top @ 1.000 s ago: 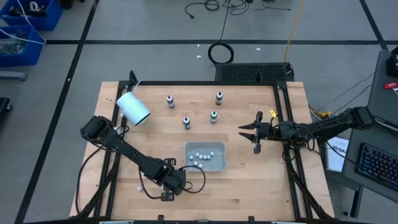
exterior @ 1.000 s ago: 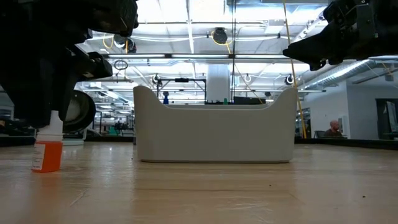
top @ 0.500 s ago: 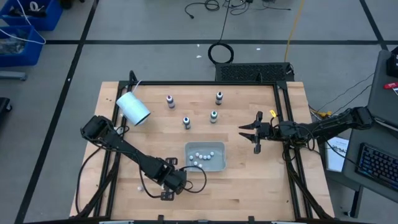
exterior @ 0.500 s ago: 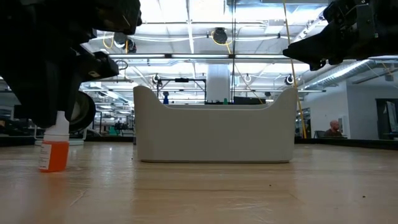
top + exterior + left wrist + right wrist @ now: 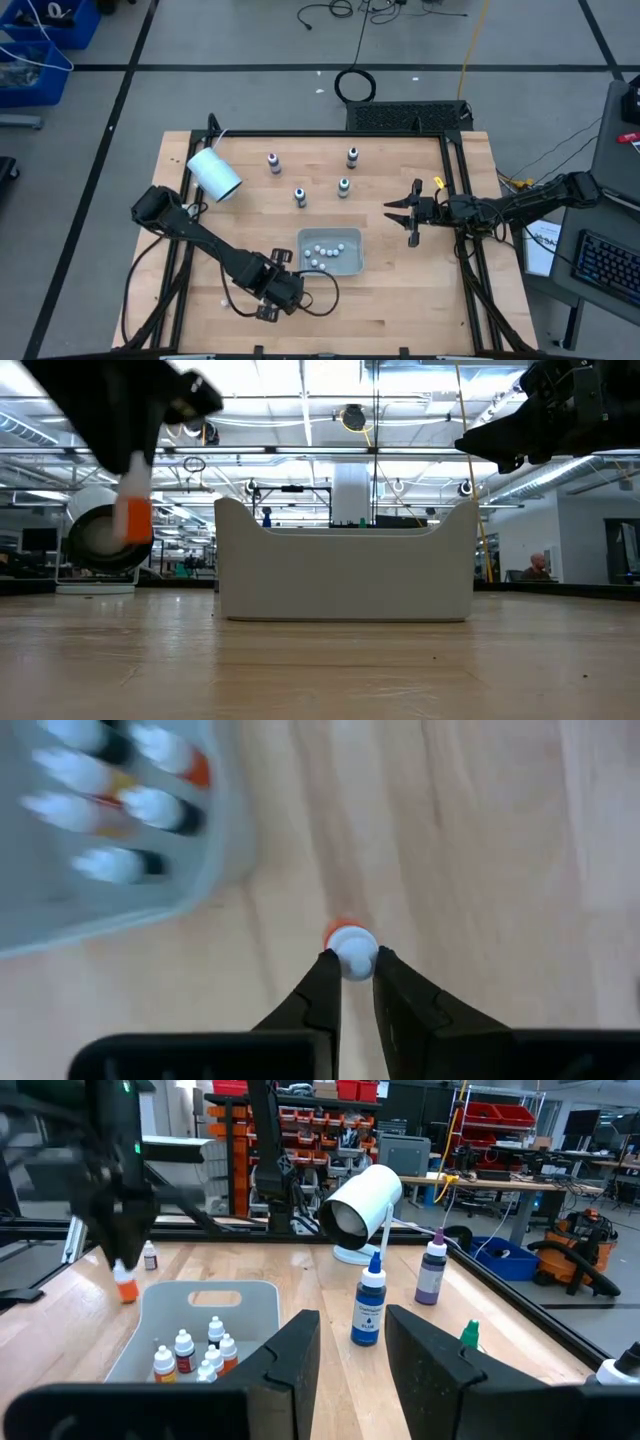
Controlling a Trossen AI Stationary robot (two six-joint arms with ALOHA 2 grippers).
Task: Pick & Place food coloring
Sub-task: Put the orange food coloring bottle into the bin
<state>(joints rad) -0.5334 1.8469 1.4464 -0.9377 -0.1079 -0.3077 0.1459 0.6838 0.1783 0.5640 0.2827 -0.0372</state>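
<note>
An orange food coloring bottle (image 5: pixel 132 520) with a white cap hangs above the table near its front left, and my left gripper (image 5: pixel 353 960) is shut on it. From above, the gripper (image 5: pixel 283 292) hides it. Four more food coloring bottles stand upright on their bases toward the far side: (image 5: pixel 272 162), (image 5: pixel 352 157), (image 5: pixel 299 196), (image 5: pixel 343 187). A pale grey bin (image 5: pixel 347 264) at mid-table holds several small white-capped bottles. My right gripper (image 5: pixel 405 213) waits open, level, at the right of the bin. My left gripper pinches the orange bottle's white cap (image 5: pixel 356 954) between its two fingertips. The fingers come from above, pointing steeply down. The bottle hangs below them, its orange body (image 5: pixel 133 518) lifted clear of the table.
A white desk lamp stands at the far left. The bin (image 5: pixel 345 575) stands just right of the held bottle. In the right wrist view, blue (image 5: pixel 369 1305) and purple (image 5: pixel 433 1275) bottles stand between that gripper and the lamp.
My left gripper has risen with the orange bottle and rolled a little. The bottle stood on the table a second ago and now hangs clear above it, slightly nearer the bin.
</note>
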